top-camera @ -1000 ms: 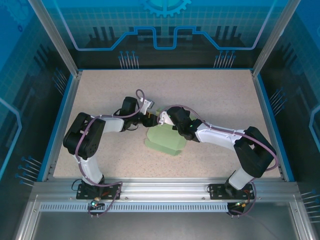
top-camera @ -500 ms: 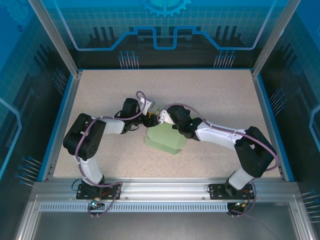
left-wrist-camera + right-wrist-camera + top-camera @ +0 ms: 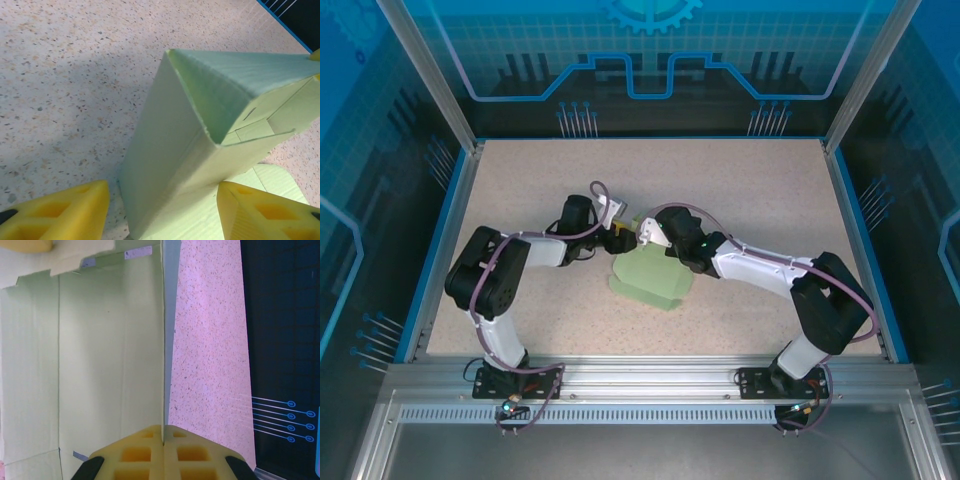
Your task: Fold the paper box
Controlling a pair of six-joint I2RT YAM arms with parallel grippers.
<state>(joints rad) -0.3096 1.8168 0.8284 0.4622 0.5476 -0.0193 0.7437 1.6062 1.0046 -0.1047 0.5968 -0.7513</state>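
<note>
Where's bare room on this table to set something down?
The far strip of the table, along the back wall, is bare; so is the near strip between the paper box and front rail. Crowded in the middle: left gripper and right gripper meet at the box.

A speckled beige table [image 3: 750, 190] lies inside a blue rim [image 3: 650, 138]. A blue patterned wall [image 3: 650, 60] stands beyond its far edge. An aluminium rail [image 3: 650, 378] runs along the near edge.

Robot lab cell: aluminium frame [image 3: 650, 378], blue circuit-print panels [image 3: 740, 50], speckled tabletop [image 3: 750, 190].
</note>
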